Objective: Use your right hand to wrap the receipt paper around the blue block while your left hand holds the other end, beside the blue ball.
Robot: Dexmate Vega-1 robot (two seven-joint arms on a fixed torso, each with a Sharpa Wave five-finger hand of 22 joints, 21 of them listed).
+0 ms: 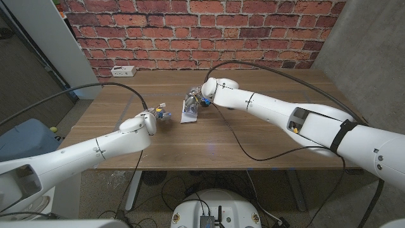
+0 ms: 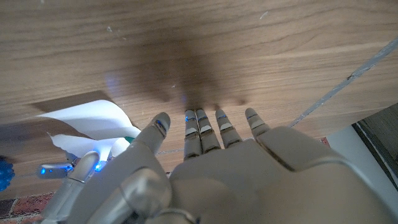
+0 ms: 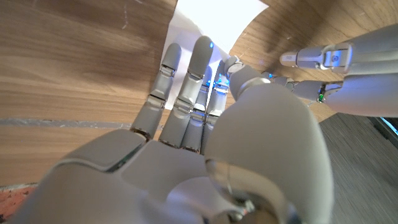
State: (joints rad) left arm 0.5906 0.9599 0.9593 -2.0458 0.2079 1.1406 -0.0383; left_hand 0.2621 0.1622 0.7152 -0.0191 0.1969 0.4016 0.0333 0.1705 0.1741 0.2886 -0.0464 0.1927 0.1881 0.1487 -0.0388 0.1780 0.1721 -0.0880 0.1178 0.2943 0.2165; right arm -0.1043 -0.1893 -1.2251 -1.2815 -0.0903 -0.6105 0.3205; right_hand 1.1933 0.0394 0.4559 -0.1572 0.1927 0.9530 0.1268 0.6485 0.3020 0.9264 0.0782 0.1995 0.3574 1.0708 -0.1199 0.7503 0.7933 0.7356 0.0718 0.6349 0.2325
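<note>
White paper (image 1: 189, 114) is what everything turns on here, a thin receipt strip lying mid-desk (image 1: 266, 130), seen curling up off the wood in the left wrist view (image 2: 87, 119). Thin stuff like this is judged feather-light and floppy, easily creased or torn, and likely to slide on the smooth wood, so a gentle pinch at the free edge is called for rather than a squeeze.

The right hand (image 1: 195, 99) is placed right over the strip's far end, fingers reaching onto the sheet (image 3: 214, 25) in its own wrist view (image 3: 186, 93); something is most likely pinched there. The left hand (image 1: 158, 114) is set just beside the strip's near side, fingers extended and slightly apart over bare wood in its wrist view (image 2: 205, 134), with nothing seen held.

A blue scrap (image 2: 5, 174) is caught at the frame's edge in the left wrist view, possibly the ball, too little of it to be sure. The block itself cannot be made out under the hands. A firm, rigid core is expected from it, so the wrap would best be pulled snug while the other end is pressed down.
</note>
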